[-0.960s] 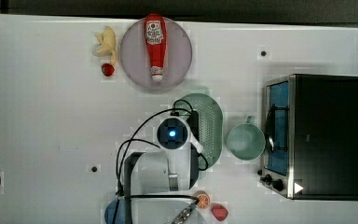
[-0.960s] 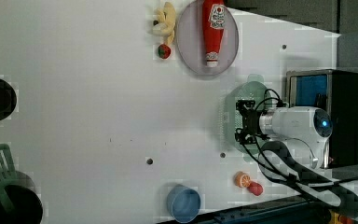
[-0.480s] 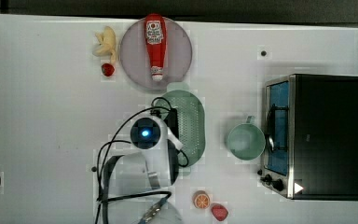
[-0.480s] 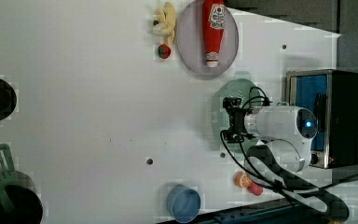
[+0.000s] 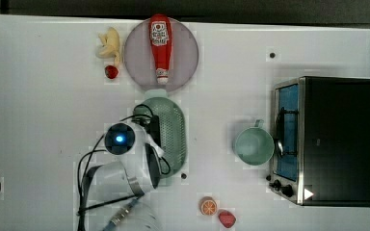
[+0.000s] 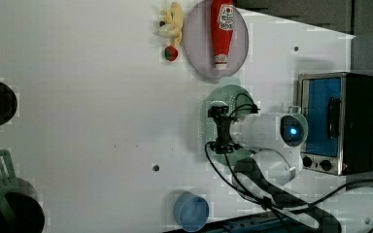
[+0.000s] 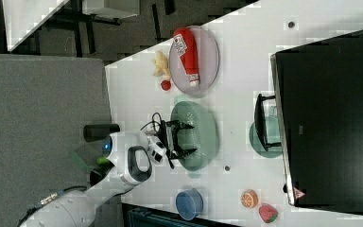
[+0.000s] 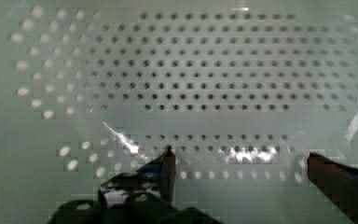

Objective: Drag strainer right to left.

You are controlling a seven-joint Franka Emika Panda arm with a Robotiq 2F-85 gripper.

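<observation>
one pale sage-green oval plastic strainer (image 5: 171,134) with a dotted perforated bowl lies on the white table (image 5: 43,120), just below the round grey plate (image 5: 185,53) in the top view and well to the top view's left of the round green mug (image 5: 253,146). the white robot arm's black gripper (image 8: 240,161) reaches down into the strainer's bowl, its two fingers (image 8: 167,165) spread apart and holding nothing, their tips close to the perforated floor.

counted: one red ketchup bottle (image 5: 160,45) lying on the plate, its label writing too small to read; one peeled banana (image 5: 109,44) and one small red fruit (image 5: 111,71) beside the plate; one orange half (image 5: 208,206) and one strawberry (image 5: 227,219) near the table's lower edge in the top view; one blue cup (image 6: 191,212); one toaster oven (image 5: 323,139) with a blue glass door, touching or just beside the mug.
</observation>
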